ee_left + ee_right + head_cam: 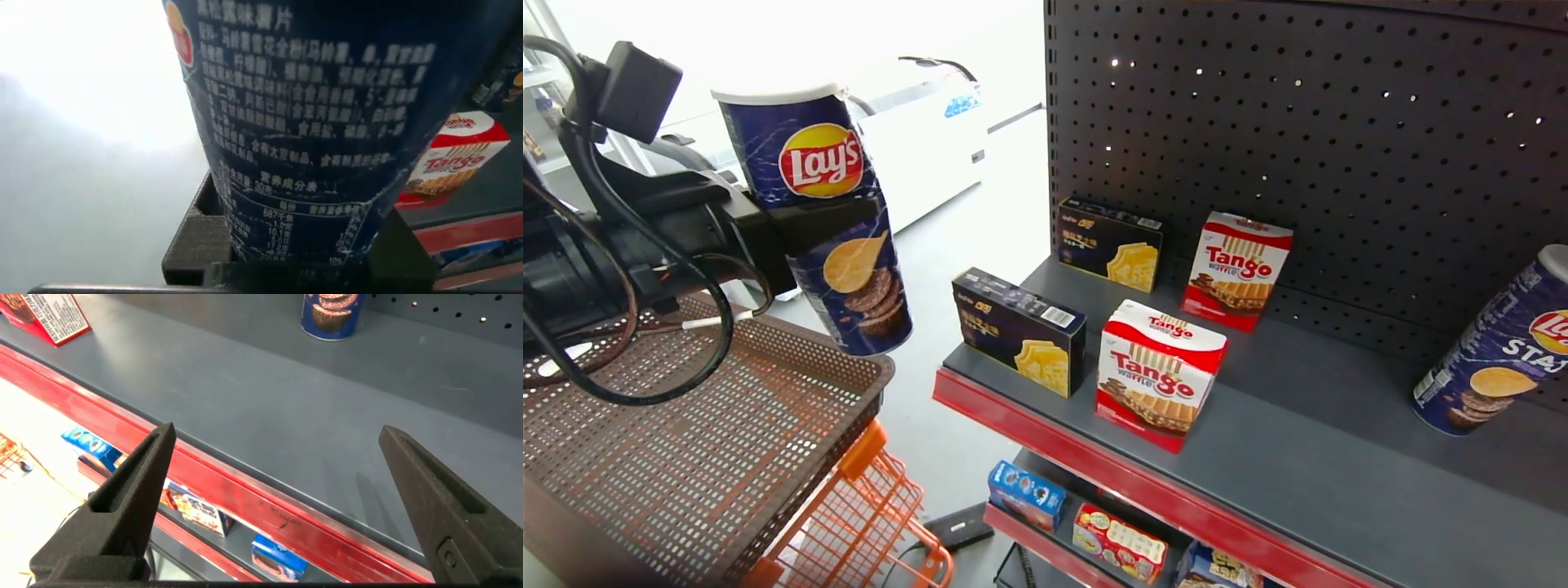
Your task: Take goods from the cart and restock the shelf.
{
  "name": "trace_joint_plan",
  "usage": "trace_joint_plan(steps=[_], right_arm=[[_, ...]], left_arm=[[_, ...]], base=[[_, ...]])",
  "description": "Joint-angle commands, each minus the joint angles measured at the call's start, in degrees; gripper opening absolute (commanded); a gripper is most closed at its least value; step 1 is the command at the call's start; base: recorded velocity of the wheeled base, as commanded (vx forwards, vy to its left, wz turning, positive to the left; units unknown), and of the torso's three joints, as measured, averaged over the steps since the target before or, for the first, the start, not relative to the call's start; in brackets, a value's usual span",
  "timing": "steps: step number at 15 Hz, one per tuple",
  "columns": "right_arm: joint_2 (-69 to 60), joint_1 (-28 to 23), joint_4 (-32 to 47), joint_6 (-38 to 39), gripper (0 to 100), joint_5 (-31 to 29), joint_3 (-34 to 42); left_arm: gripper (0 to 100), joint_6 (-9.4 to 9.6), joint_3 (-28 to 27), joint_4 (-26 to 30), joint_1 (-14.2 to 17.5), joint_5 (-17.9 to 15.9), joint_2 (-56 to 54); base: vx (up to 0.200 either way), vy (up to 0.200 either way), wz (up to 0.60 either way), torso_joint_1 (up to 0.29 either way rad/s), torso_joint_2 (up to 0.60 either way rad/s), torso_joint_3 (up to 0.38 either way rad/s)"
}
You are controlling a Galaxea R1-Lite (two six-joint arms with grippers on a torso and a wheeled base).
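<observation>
Left claw (827, 222) clamped on chip can (809, 155) above cart (768, 392) rim; right claw (278, 433) apart over shelf (245, 400) front edge.

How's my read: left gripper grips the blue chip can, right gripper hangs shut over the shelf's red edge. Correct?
Not quite. The right gripper is open, not shut: the right wrist view shows its fingers spread over the shelf's red edge. The left gripper does grip the blue chip can.

Two cans (813, 155) (1494, 359), four upper-shelf boxes (1019, 331) (1111, 243) (1237, 269) (1158, 374)
</observation>
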Motion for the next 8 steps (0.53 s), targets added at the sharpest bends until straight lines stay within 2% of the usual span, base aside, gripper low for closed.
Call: trace_joint_plan(steps=[1,6,8], right_arm=[[0.00,0.01,-0.01,-0.01,100,0.04,0.01],[0.00,0.01,-0.01,-0.01,100,0.04,0.01],[0.00,0.01,-0.01,-0.01,100,0.04,0.01]], left_arm=[[0,-0.01,0.83,0.74,-0.19,-0.18,-1.26],[0,0.08,0.74,1.80,-0.36,-0.45,-2.40],[0,-0.01,1.36,1.10,-2.56,-0.62,-2.67]], base=[[0.000,0.000,0.00,0.000,0.00,0.000],[0.000,0.000,0.00,0.000,0.00,0.000],[0.000,0.000,0.00,0.000,0.00,0.000]])
